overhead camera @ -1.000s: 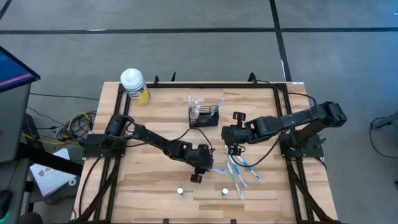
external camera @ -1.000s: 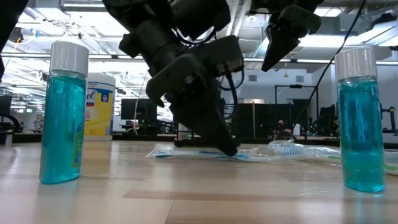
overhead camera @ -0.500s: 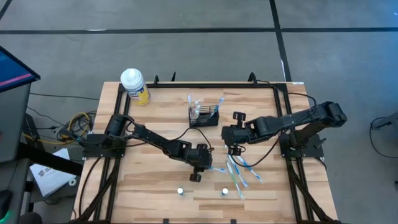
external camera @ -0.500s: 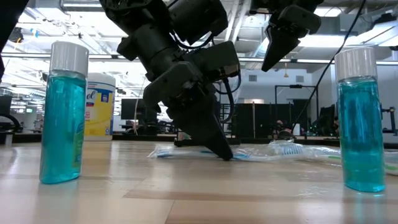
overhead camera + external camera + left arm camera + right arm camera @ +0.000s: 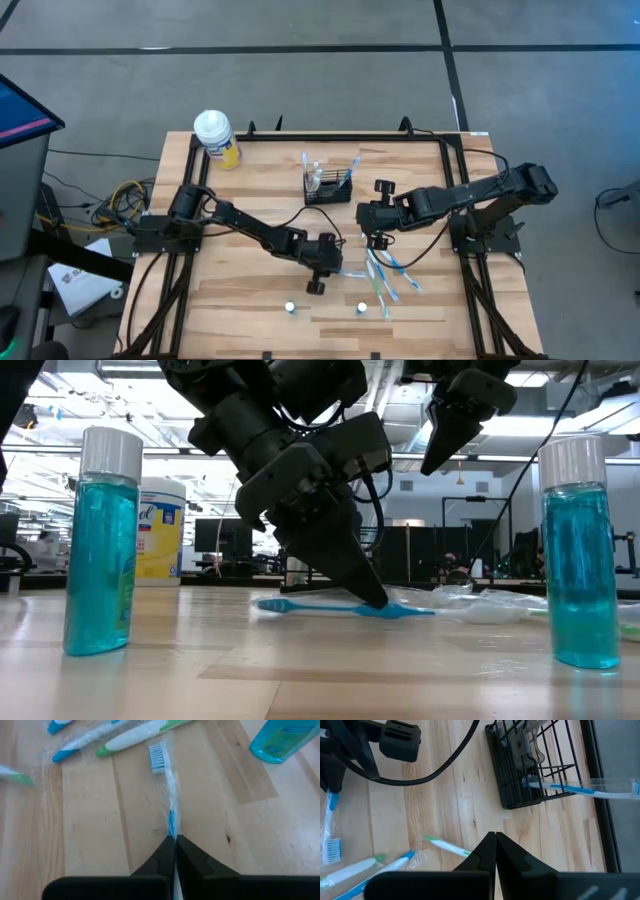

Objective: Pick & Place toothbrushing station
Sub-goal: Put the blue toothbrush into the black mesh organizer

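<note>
My left gripper (image 5: 335,270) is down at the table's middle, shut on a blue toothbrush (image 5: 170,795) in a clear wrapper. The brush's bristle head (image 5: 157,757) points toward a loose pile of wrapped toothbrushes (image 5: 385,282). The toothbrushing station (image 5: 330,186), a small black wire holder, stands on its base farther back. Two brushes stick out of it. My right gripper (image 5: 495,836) hangs shut, with nothing in it, above the table between the station and the pile. My left gripper pinches the toothbrush's handle (image 5: 172,822) between its two fingertips (image 5: 375,598). The fingers slant down from the table's left side and run in line with the brush. The brush lies about level, low at the table (image 5: 300,660), with its head away from the fingers.
Two bottles of blue liquid (image 5: 290,308) (image 5: 361,308) stand near the front edge. A yellow canister with a white cap (image 5: 217,138) sits at the far left corner. Bare wood lies left of my left arm.
My left gripper has shut on the toothbrush's handle without moving from its place. The blue brush now shows more plainly in front of the fingertips in the low view.
</note>
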